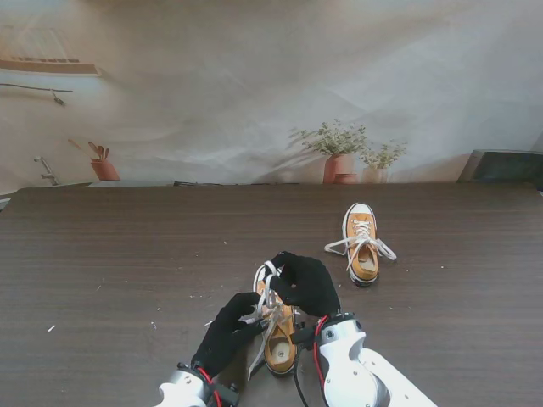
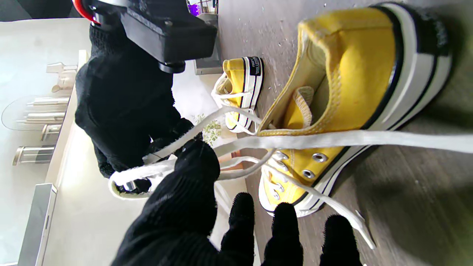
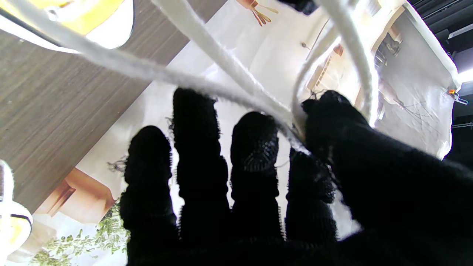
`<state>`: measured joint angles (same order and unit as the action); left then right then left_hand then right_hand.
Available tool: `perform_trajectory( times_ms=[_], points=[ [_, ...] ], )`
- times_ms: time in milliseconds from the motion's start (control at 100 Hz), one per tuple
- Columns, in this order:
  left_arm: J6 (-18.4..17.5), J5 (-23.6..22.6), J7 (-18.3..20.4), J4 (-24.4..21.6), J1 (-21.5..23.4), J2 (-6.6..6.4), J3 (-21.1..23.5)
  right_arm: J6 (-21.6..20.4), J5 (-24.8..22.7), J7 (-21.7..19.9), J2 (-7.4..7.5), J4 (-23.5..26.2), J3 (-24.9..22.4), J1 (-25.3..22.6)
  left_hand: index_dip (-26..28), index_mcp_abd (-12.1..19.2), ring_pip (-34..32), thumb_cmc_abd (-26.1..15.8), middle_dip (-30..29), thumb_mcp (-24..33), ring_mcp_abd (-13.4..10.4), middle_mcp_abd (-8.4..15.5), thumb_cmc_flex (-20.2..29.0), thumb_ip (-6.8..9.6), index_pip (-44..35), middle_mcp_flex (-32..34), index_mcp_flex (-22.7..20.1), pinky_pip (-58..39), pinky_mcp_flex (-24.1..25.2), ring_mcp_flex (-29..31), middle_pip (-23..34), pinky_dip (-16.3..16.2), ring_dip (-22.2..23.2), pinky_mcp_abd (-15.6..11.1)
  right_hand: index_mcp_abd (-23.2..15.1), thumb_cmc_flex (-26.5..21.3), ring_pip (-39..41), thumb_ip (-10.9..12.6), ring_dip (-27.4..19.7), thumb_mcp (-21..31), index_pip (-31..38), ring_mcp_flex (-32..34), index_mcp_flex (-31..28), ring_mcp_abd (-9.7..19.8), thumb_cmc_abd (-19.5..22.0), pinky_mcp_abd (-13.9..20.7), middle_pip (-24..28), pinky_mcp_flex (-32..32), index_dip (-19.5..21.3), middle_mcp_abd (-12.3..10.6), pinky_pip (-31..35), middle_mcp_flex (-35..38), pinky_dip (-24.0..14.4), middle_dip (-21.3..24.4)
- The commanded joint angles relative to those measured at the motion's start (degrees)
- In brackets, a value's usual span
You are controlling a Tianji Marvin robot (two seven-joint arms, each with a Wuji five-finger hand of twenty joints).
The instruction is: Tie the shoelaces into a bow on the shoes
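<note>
Two yellow sneakers with white laces stand on the dark wooden table (image 1: 110,254). The near shoe (image 1: 280,349) lies between my hands, toe pointing away from me; it is large in the left wrist view (image 2: 354,70). My left hand (image 1: 226,332) has its thumb (image 2: 196,173) pressed on a taut lace (image 2: 332,139). My right hand (image 1: 307,284) hovers over the toe end and pinches lace strands (image 3: 221,62) between thumb (image 3: 332,122) and forefinger. Both hands hold the laces lifted over the shoe. The far shoe (image 1: 362,243) sits apart to the right, its laces tied in a bow.
Potted plants (image 1: 339,153) are printed on the backdrop beyond the table's far edge. A dark box (image 1: 505,165) sits at the far right corner. Small white crumbs (image 1: 51,327) dot the table to the left.
</note>
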<state>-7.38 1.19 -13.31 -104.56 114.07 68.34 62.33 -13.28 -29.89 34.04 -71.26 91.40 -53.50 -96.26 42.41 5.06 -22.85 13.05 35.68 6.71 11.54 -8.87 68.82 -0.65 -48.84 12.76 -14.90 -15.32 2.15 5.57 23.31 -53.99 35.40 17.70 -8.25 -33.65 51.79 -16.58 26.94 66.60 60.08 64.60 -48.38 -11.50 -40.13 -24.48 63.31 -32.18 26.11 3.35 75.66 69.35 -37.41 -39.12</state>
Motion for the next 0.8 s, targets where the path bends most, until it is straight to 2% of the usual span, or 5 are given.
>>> perform_trajectory(
  times_ms=[0,160,390,680,790],
  points=[
    [0.1,-0.2,1.1,-0.5,0.4,0.15,0.0,0.1,0.1,-0.9,0.15,0.1,0.1,0.0,-0.2,0.2,-1.2,0.9,1.3,-2.3,-0.1,-0.2,0.6,0.53,-2.7,-0.3,-1.0,-0.1,-0.4,-0.5,1.3,-1.5,1.7,-3.9,-2.7,-0.6,-0.2,-0.4,-0.3,1.2,3.3,1.4,-3.2,0.6,-0.1,-0.6,1.2,-0.2,0.1,-0.9,0.4,1.4,0.3,-0.7],
    [0.4,0.7,2.4,-0.7,0.4,-0.11,0.3,0.1,0.1,-0.9,0.14,0.1,0.2,0.1,1.8,-0.5,-1.3,1.1,1.0,-3.8,0.2,-0.6,1.5,0.96,-11.2,0.6,-5.2,0.0,-0.5,-0.4,1.5,-1.6,1.5,-3.6,-2.8,-0.5,-0.2,-0.4,-0.3,1.2,3.3,1.4,-3.1,0.6,0.0,-0.6,1.2,-0.2,0.1,-0.9,0.5,1.4,0.3,-0.7],
    [1.9,1.9,5.8,-1.8,0.9,-0.88,0.7,-0.1,0.1,-0.8,0.11,0.0,0.2,0.2,0.5,-2.6,0.2,1.9,0.1,-4.2,0.3,-1.2,1.3,1.3,-11.4,1.1,-7.9,0.5,-0.1,-0.9,0.2,-1.0,0.5,-3.7,-2.8,-0.6,-0.2,-0.4,-0.3,1.2,3.3,1.5,-3.2,0.6,0.0,-0.6,1.2,-0.2,0.1,-0.9,0.5,1.4,0.3,-0.7],
    [2.2,-2.0,2.2,-2.6,2.1,-0.42,0.9,-0.1,0.3,-0.8,0.07,0.0,0.1,0.2,-4.4,-5.8,-0.9,2.6,0.3,-4.1,1.1,-1.7,-0.5,1.21,-14.6,2.0,-7.2,0.0,-1.4,0.0,1.3,-1.0,0.9,-3.0,-2.7,-0.6,-0.3,-0.4,-0.3,1.3,3.3,1.5,-3.2,0.6,-0.1,-0.6,1.2,-0.2,0.1,-0.9,0.5,1.4,0.4,-0.7],
    [2.5,-2.3,0.6,-2.6,2.3,-0.02,0.5,-0.1,0.4,-0.8,0.04,0.0,0.2,0.3,-8.0,-5.1,-1.5,2.6,0.1,-4.1,2.1,-2.5,-1.3,0.99,-14.5,4.0,-10.7,-0.2,-2.2,0.8,1.6,-1.1,0.9,-2.0,-2.8,-0.6,-0.3,-0.4,-0.3,1.3,3.3,1.5,-3.2,0.6,-0.1,-0.6,1.2,-0.2,0.1,-0.9,0.5,1.4,0.4,-0.7]
  ],
)
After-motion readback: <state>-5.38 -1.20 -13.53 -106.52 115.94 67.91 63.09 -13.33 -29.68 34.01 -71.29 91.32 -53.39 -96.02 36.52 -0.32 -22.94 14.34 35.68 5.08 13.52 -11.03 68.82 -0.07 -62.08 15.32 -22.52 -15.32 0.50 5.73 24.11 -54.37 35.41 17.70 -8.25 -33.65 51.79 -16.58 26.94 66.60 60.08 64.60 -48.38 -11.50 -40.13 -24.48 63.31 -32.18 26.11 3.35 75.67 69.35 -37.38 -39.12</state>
